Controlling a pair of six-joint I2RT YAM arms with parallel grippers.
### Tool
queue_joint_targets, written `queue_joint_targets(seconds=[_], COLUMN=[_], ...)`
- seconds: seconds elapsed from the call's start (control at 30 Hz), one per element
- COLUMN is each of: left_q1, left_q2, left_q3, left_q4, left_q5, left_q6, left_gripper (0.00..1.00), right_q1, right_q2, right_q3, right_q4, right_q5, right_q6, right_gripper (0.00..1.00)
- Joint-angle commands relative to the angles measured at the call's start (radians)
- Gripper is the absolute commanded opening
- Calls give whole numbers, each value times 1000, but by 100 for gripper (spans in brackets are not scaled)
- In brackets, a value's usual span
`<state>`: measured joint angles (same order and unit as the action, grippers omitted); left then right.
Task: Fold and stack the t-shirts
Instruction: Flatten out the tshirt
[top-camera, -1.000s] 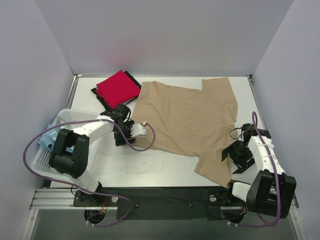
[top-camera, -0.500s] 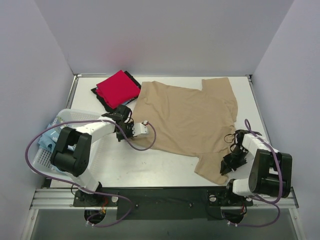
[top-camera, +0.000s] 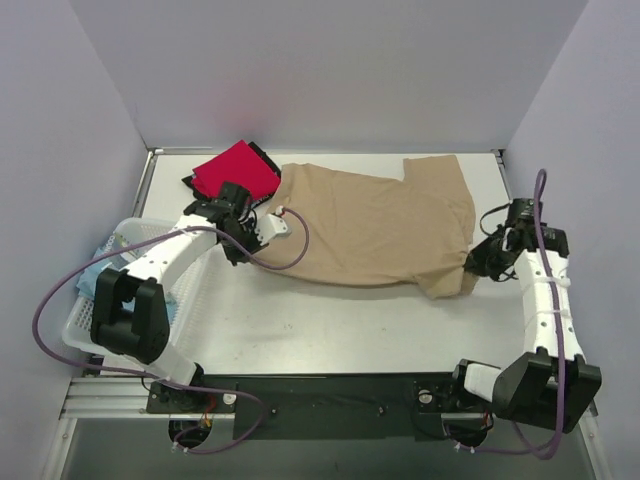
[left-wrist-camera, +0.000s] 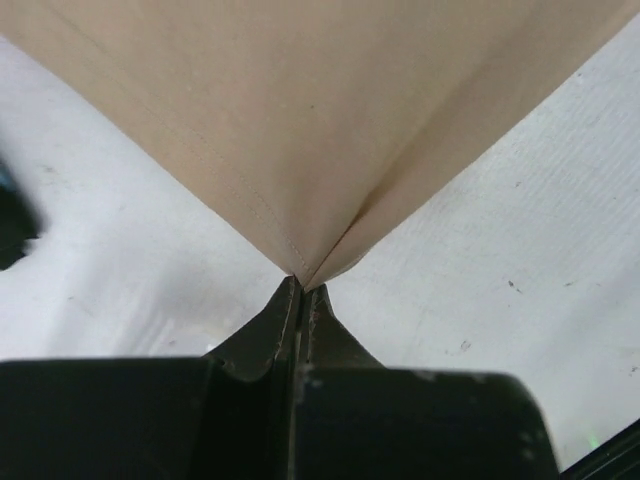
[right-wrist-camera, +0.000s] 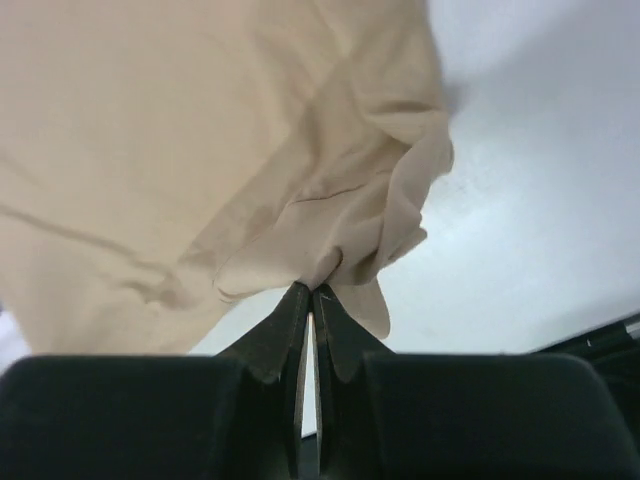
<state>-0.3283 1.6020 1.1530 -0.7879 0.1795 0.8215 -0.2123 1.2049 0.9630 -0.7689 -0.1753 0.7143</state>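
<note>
A tan-beige t-shirt lies spread across the middle of the table, its near edge drawn back. My left gripper is shut on the shirt's near left corner; in the left wrist view the cloth rises to a point from the closed tips. My right gripper is shut on the bunched near right part. The right wrist view shows crumpled tan cloth pinched at the tips. A folded red t-shirt rests on a black one at the back left.
A white mesh basket stands at the left edge with light blue cloth in it. Purple cables loop from both arms. Walls close in the table on the left, back and right.
Both grippers have shut on the tan shirt's near edge and carried it away from the arm bases. The sleeve that lay near the front right is now pulled up against the body.
</note>
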Motion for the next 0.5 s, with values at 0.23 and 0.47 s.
queue_joint_targets(seconds=[0.23,0.47], left_q1=[0,-2], left_q2=[-151,-165], left_q3=[604,1046], left_q4=[-438,-646], left_q5=[54,5], left_q6=[-38,-21], left_gripper=[0,0], right_q1=[-105,-101], right_q2=[-54,-111], right_q3=[635,1006], right_q4=[-196,-263], right_q5=[-113,28], right_q6=[-174,-228], right_gripper=[0,0])
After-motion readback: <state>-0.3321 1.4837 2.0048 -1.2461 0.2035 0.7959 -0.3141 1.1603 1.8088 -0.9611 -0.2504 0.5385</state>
